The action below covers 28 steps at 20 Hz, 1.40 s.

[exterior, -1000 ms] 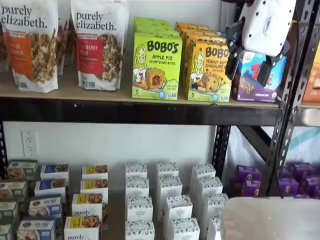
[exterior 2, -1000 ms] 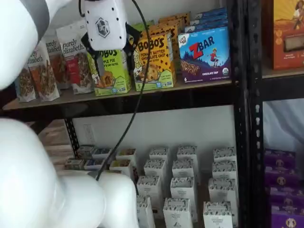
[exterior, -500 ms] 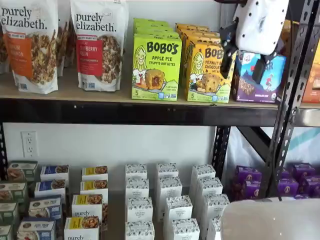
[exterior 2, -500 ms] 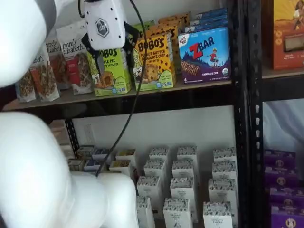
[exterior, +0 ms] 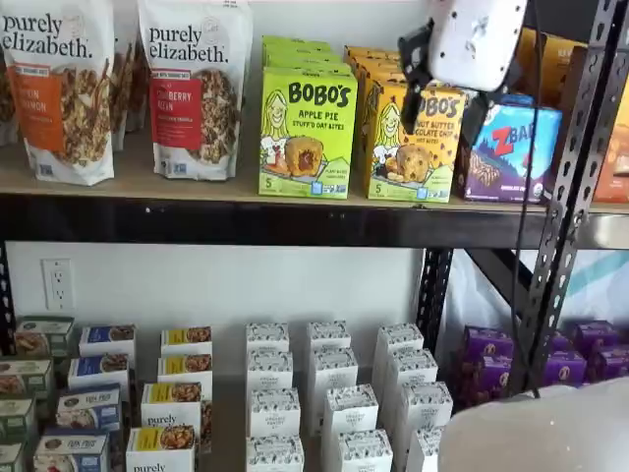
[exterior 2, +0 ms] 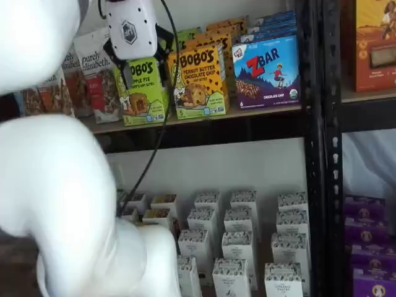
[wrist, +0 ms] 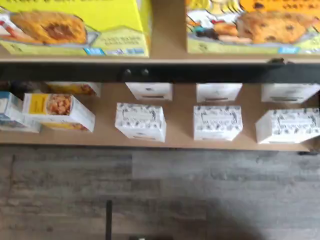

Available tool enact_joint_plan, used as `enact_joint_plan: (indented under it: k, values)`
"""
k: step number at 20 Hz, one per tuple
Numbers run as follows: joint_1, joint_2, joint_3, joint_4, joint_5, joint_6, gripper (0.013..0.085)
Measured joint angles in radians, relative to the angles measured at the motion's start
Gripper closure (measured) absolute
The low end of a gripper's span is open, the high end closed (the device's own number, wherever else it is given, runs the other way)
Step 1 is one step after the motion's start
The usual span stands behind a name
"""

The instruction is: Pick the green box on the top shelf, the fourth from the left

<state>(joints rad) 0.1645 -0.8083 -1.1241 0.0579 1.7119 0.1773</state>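
Observation:
The green box [exterior: 308, 133] reads "BOBO'S APPLE PIE" and stands upright on the top shelf [exterior: 147, 185], with more green cartons behind it. My gripper [exterior: 444, 98] hangs from a white body in front of the orange Bobo's carton [exterior: 408, 147], to the right of the green box. Its black fingers stand apart with a plain gap and hold nothing. In a shelf view, my gripper [exterior 2: 141, 65] overlaps the upper part of the green box [exterior 2: 145, 99]. The wrist view shows the green box's lower edge [wrist: 75, 30] above the shelf's front beam.
A blue ZBar box [exterior: 511, 147] stands right of the orange carton. Purely Elizabeth bags [exterior: 192, 88] stand to the left. A black perforated upright [exterior: 570, 197] is at the right. Small white cartons [exterior: 334, 393] fill the lower level. My white arm [exterior 2: 62, 185] fills the left foreground.
My gripper has moved left and slightly up, from in front of the ZBar box to in front of the orange carton. The boxes have not moved.

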Motion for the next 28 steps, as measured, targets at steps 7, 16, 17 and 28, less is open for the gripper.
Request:
enact_joint_plan:
  k: [7, 16, 17, 28]
  values:
    - [0.055, 0.113, -0.079, -0.031, -0.081, 0.047, 0.0130]
    - [0.115, 0.227, -0.171, -0.051, -0.128, 0.101, 0.0130]
    - [0.120, 0.234, -0.176, -0.052, -0.134, 0.105, 0.0130]
    - [0.195, 0.356, -0.270, -0.106, -0.204, 0.175, 0.0130]
